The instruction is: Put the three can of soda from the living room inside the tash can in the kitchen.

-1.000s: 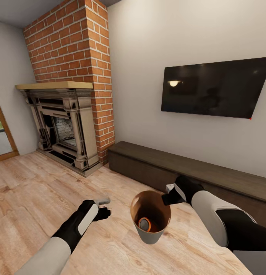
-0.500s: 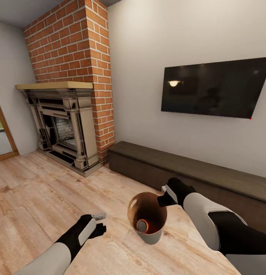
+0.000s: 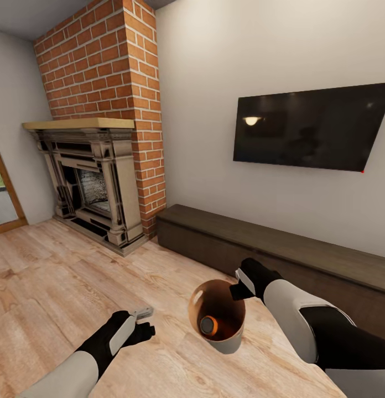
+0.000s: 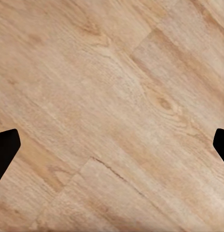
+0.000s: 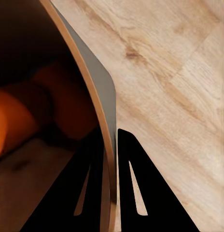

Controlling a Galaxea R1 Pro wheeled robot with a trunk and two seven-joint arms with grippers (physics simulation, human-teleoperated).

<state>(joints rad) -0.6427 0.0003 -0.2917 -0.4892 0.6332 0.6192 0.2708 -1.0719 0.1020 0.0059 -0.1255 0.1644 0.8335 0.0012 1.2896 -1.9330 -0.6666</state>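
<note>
Currently our right gripper (image 3: 240, 289) pinches the trash can (image 3: 228, 341) rim above the wood floor (image 3: 43, 276); an orange soda can (image 3: 209, 325) lies inside. Left gripper (image 3: 144, 321) spread, empty. We'd carry it level, slowly.

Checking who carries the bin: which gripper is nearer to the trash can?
Right. The right gripper is clamped on the trash can rim, one finger inside, one outside. The left gripper hangs apart from it, open over the wood floor.
</note>
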